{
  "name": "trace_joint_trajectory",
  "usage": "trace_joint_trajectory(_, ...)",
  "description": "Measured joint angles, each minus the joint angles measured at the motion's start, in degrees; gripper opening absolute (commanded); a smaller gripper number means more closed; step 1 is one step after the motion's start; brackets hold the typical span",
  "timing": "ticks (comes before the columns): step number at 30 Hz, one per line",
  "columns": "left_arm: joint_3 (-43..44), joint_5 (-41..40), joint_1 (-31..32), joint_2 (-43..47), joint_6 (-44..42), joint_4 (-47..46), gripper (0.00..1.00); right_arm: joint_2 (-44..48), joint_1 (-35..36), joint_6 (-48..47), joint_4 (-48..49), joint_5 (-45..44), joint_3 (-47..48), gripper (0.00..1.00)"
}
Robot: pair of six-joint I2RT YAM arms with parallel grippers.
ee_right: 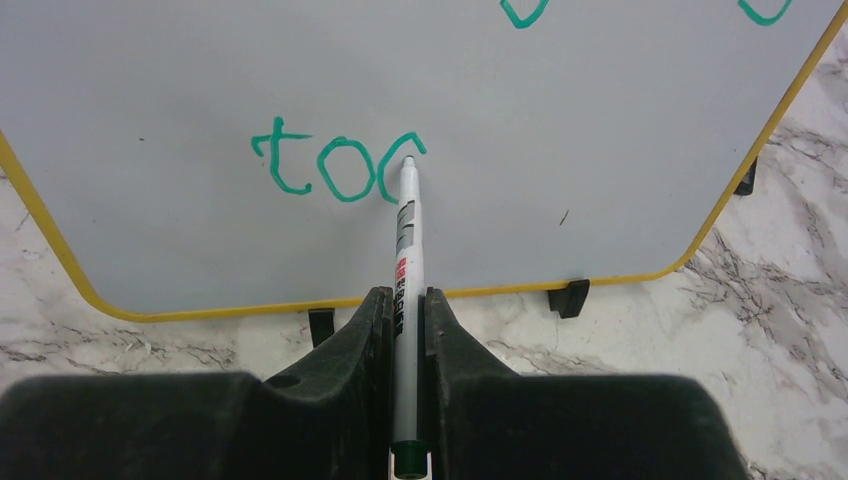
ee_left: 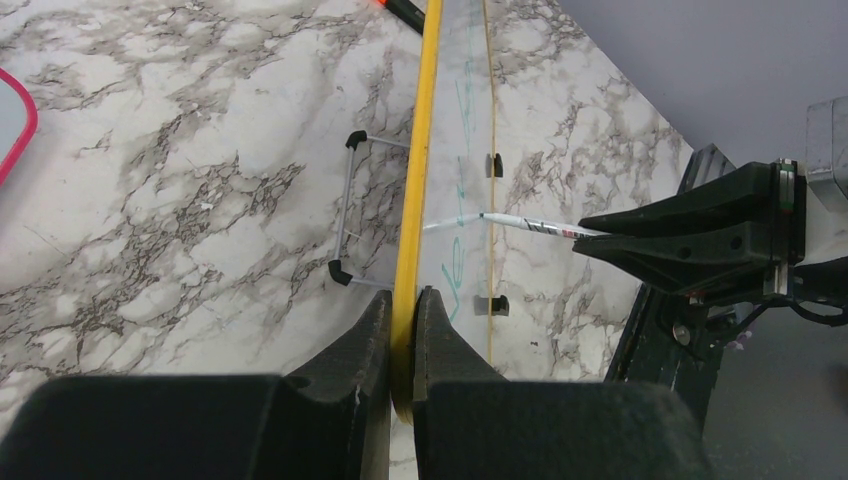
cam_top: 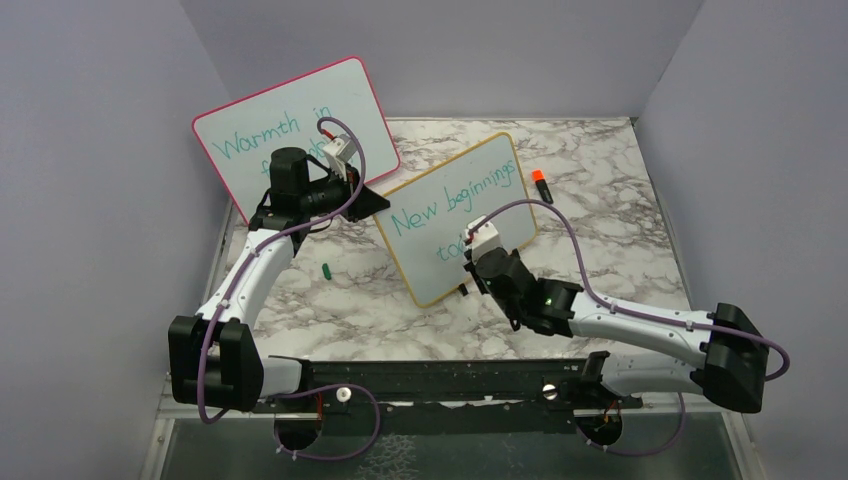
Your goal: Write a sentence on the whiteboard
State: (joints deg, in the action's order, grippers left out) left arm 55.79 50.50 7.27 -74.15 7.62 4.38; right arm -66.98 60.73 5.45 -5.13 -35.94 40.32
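The left tool (ee_left: 403, 300) pinches the edge of the whiteboard (cam_top: 425, 255) standing on the table (cam_top: 600, 220), while the right tool (ee_right: 407, 300) grips the marker (ee_right: 407, 225) mid-word and should finish the sentence (cam_top: 452, 200) with gentle strokes.

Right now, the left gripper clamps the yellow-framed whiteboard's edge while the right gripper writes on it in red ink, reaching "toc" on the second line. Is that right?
Not quite: the ink is teal-green, not red. The right wrist view shows the marker in the right gripper with its tip at the teal letters "toc" on the whiteboard. The left gripper does clamp its edge.
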Motion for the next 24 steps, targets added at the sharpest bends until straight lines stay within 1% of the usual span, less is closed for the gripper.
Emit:
trace_joint_trajectory(10,0.0,0.0,0.0,0.0,0.0,0.0,0.00,2.3,-0.3,-1.3,2.7,-0.4,0.0,0.00)
trace_joint_trajectory(24,0.0,0.0,0.0,0.0,0.0,0.0,0.00,-0.4,-2.1,-3.2,5.8,-0.3,1.8,0.00)
